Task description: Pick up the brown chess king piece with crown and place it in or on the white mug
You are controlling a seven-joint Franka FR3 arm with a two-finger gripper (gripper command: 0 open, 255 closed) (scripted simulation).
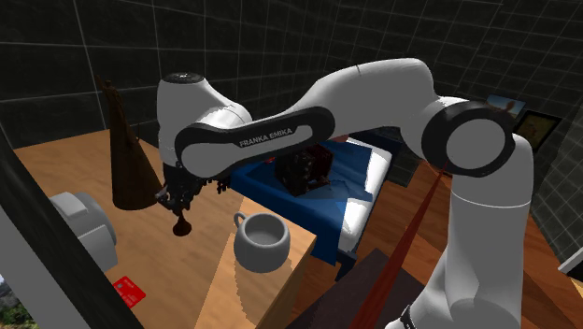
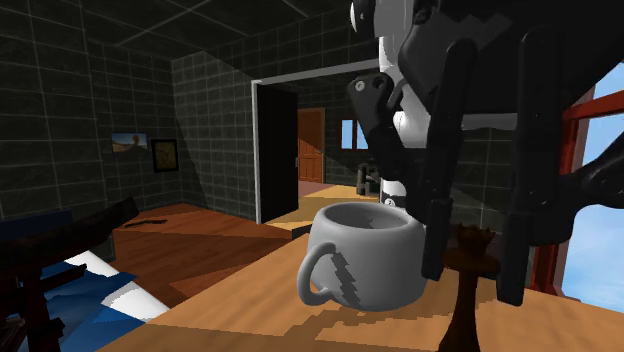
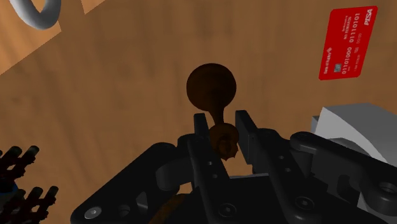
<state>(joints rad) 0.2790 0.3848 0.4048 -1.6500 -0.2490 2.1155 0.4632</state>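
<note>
My gripper [image 1: 178, 207] is shut on the crowned top of a dark brown chess king [image 1: 181, 224], which hangs upright from it, clear of any surface. In the wrist view the two fingers [image 3: 202, 130] clasp the crown, and the king's round base [image 3: 211, 88] shows beyond them over brown wood. The white mug [image 1: 262, 241] stands upright on a light wooden table [image 1: 248, 294], to the shoulder view's right of the king. In the second exterior view the mug [image 2: 365, 255] is behind and to the left of the king [image 2: 468, 290].
A red card [image 1: 130, 291] lies on the wooden table below the gripper, next to a white-grey object [image 1: 84, 226]. A tall dark brown cone [image 1: 126, 154] stands behind the gripper. A blue bed [image 1: 350, 178] with a dark object on it lies beyond the table.
</note>
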